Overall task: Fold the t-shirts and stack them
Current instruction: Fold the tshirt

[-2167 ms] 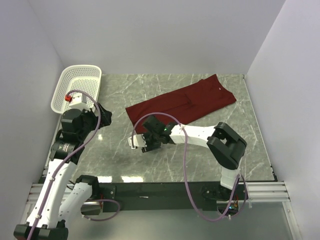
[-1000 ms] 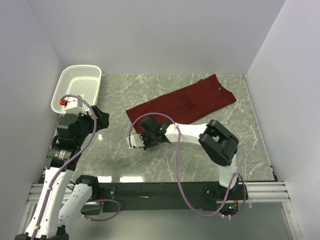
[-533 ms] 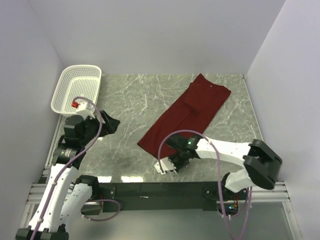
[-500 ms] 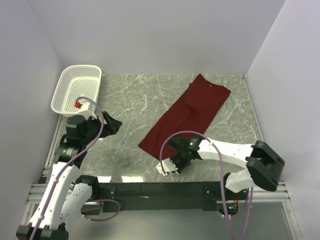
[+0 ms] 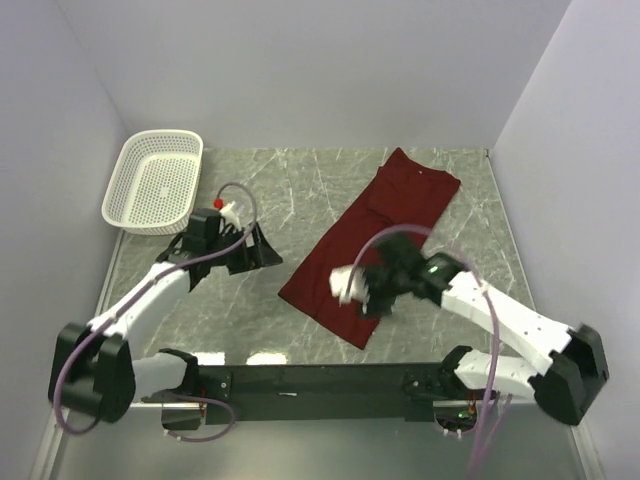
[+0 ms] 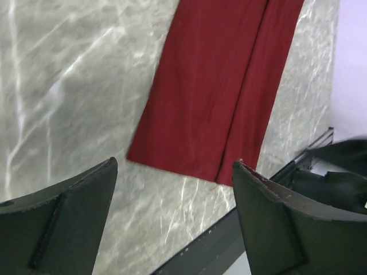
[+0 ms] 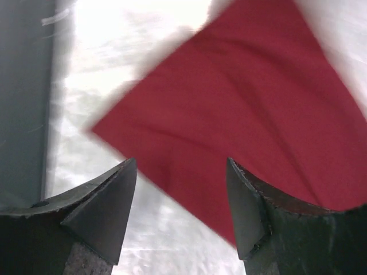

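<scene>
Both arms have moved over the last half second: the right fingers have risen to sit above the shirt's near end, and the left fingers have reached out low toward the middle. At the near edge runs a black rail with the arm bases on it, and a pale purple cable loops along each arm. The right fingers are spread wide with nothing between them, blurred, the shirt's near corner under them. The left fingers are also spread wide and empty, just left of the shirt and apart from it. The shirt, maroon and folded into a long strip, lies flat on a slant from near centre to the far right. The tabletop is glossy grey marble with white veins. A white perforated basket sits in the far left corner, well apart from the shirt. Plain white walls close in the left, far and right sides.
</scene>
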You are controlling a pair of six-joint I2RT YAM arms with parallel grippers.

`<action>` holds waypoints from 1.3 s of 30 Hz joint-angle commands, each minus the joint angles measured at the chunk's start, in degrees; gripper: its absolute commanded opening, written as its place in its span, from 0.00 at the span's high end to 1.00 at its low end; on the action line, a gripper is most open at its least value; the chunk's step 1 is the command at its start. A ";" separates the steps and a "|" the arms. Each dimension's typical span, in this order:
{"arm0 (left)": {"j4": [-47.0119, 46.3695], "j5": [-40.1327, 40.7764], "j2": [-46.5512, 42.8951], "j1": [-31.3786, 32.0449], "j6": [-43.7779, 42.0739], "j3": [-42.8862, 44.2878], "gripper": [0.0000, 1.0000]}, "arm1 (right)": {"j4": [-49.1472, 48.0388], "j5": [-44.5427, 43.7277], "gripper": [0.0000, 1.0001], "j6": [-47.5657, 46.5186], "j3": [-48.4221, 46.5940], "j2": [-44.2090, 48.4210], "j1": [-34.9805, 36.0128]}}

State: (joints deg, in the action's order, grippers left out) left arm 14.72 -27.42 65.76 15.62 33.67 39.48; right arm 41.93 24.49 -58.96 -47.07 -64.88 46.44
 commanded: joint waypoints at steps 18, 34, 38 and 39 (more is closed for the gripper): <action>2.33 5.80 48.84 12.15 -10.82 44.78 0.31 | -23.30 25.17 0.35 49.11 -0.66 4.59 -63.92; 9.27 4.49 70.46 14.97 -9.15 69.40 0.46 | -23.65 26.66 0.35 49.55 0.05 5.12 -65.95; 9.54 2.11 72.58 15.49 -8.54 72.13 0.50 | -23.56 26.84 0.35 49.47 -0.04 5.20 -66.65; 9.80 2.11 73.28 15.58 -8.45 73.35 0.52 | -23.56 26.92 0.35 49.47 0.05 5.29 -66.65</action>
State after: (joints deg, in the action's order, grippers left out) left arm 22.28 -23.62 137.03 30.52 24.97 110.00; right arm 20.12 50.02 -9.87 -47.27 -61.06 -19.57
